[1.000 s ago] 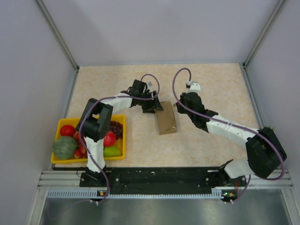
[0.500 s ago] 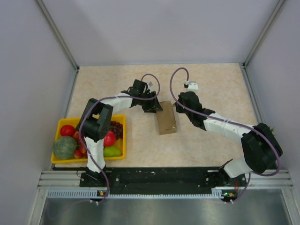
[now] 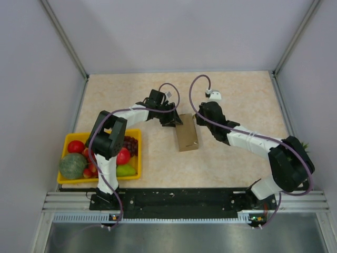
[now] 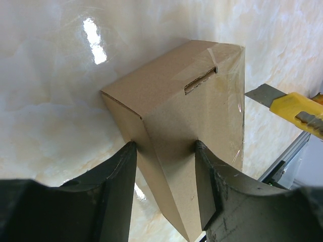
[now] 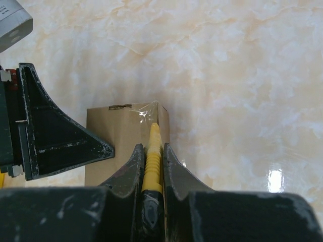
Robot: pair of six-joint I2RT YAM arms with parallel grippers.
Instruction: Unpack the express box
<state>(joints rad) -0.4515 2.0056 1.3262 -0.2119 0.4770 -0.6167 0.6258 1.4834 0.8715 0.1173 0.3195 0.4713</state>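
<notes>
Subject: the express box (image 3: 186,137), a plain brown cardboard carton, lies flat on the marbled beige table (image 3: 242,89) near the middle, between the two arms. Its long axis runs roughly away from the robot's bases. Clear tape (image 4: 229,65) covers one end, and a narrow slot (image 4: 200,80) shows in the top face near that tape.

Left gripper (image 4: 165,145): it reaches in from the box's left. In the wrist view its two black fingers (image 4: 118,176) straddle the box's long left edge near the taped end, one pressed against the top face and one against the left side face, so the tool is clamped on the box. The box sits on the table rather than being lifted.

Right gripper (image 5: 151,147): its fingers are drawn tight on the yellow body of a utility knife (image 5: 152,151), which points forward out of the grip. The knife lies over the box's taped corner on the side facing the right arm. In the left wrist view the grey blade (image 4: 260,95) stands out from the yellow handle, its tip at the taped edge. Whether the tip touches the cardboard cannot be determined.

Other items: a yellow fruit tray (image 3: 68,138) rests at the near left of the table, well apart from the box. It holds a green melon (image 3: 72,165), red fruits (image 3: 76,146) and dark grapes (image 3: 130,143).
</notes>
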